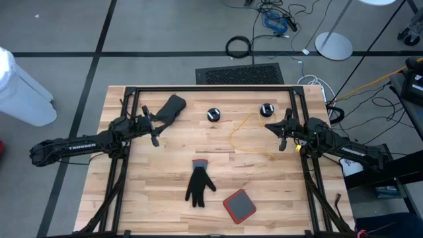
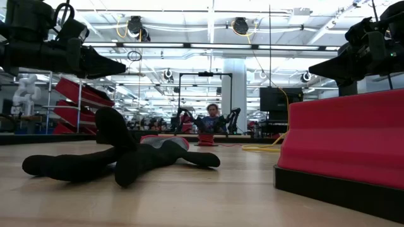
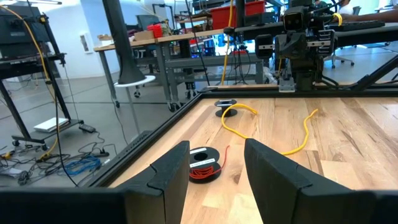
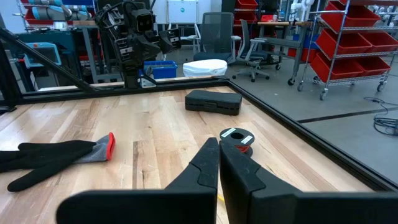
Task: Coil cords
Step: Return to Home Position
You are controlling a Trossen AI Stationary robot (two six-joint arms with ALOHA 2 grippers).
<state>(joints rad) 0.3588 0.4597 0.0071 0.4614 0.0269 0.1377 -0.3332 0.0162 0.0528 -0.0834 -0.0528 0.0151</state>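
The yellow cord (image 1: 246, 132) lies loose on the desk (image 1: 152, 192) by its black puck (image 1: 266, 110) near the right gripper (image 1: 281, 132), fingers together; the red-wound spool (image 1: 213, 115) sits between it and the left gripper (image 1: 153, 131), fingers apart.

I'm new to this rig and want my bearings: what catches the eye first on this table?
A loose yellow cord sprawls uncoiled on the table's right half, beside the right-hand black spool at the back. A black glove lies flat mid-table, a red square pad beside it. The left gripper and right gripper hover at either side.
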